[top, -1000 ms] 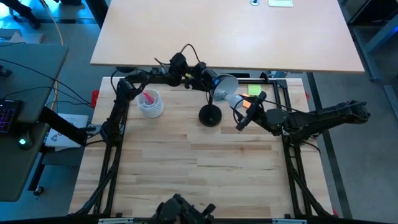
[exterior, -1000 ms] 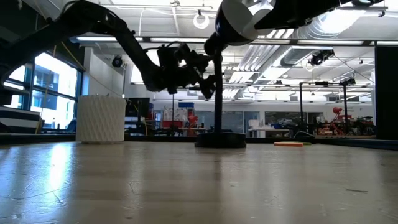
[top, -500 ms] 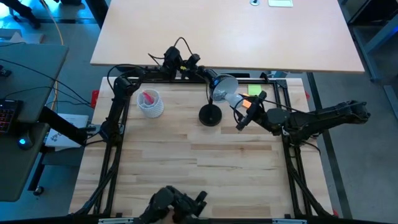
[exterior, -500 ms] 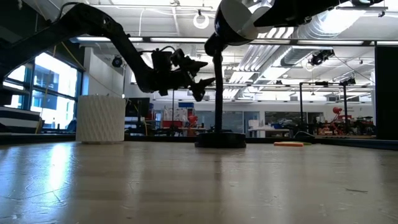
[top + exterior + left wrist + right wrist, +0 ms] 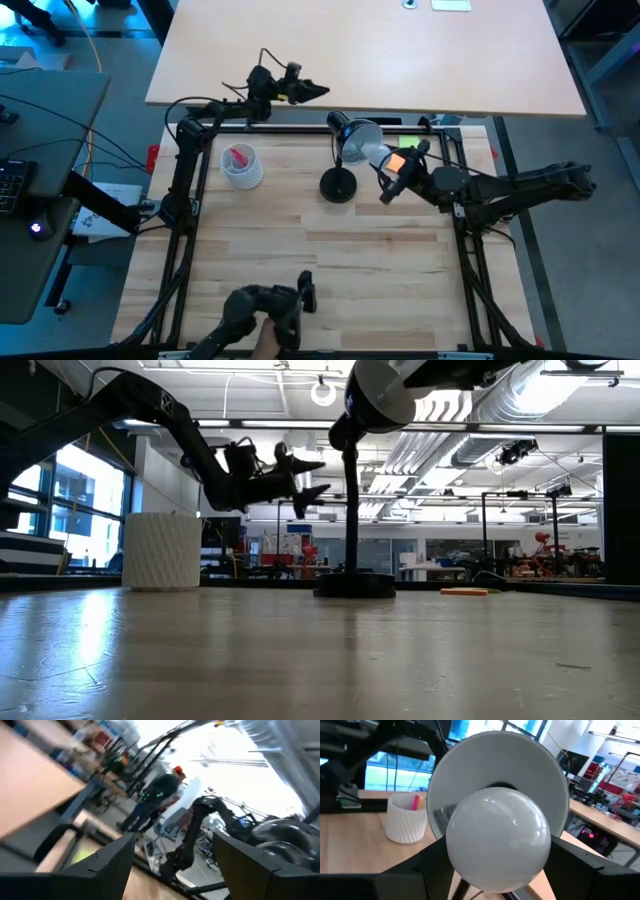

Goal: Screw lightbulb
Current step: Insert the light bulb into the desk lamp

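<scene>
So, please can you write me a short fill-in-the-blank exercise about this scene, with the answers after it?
1. The right gripper holds the lightbulb in front of the lamp's ____ shade.
2. The left gripper is raised near the table's far edge, its jaws ____.
3. The lamp's round ____ base stands on the wooden table.
4. The white cup holds ____ items.

Answers: white; open; black; pink

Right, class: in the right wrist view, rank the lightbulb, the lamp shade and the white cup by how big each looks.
1. Lamp shade: widest, ringing the bulb.
2. Lightbulb: nearly as big, but it sits nearest the camera, so its true size is unsure.
3. White cup: smallest, farther back on the table.
</scene>
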